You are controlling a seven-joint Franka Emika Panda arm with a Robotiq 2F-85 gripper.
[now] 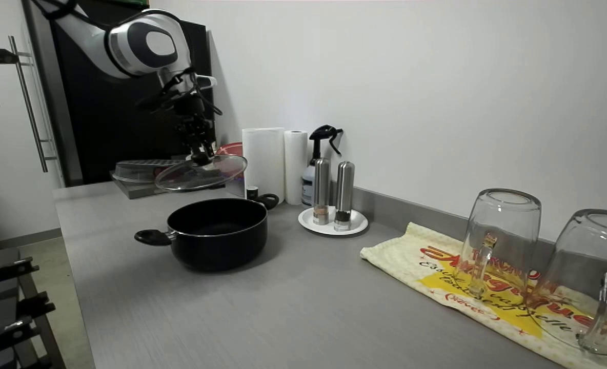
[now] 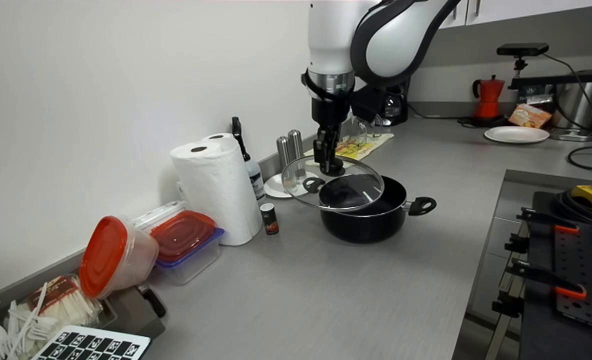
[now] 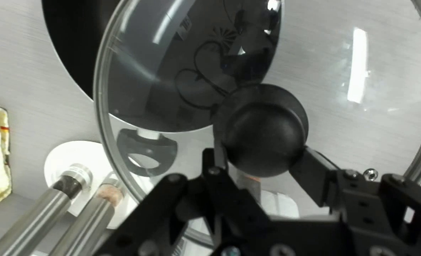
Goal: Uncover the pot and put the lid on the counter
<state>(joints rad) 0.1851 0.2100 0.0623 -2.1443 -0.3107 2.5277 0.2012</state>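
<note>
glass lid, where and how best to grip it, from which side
Best by its dark central knob, coming from above, square to the tilted lid: the knob stands up from it, and its round sides should suit a pinch. In the wrist view the end effector pinches it. The thin rim likely makes a poorer hold, being far off-centre.

light: wall [image 1: 411,102] bright | wrist view: white shine on lid [image 3: 324,99], gripper [image 3: 256,156] dark, bit fuzzy | in an exterior view: soft shadow by pot [image 1: 219,246] on counter [image 1: 283,312]
</note>
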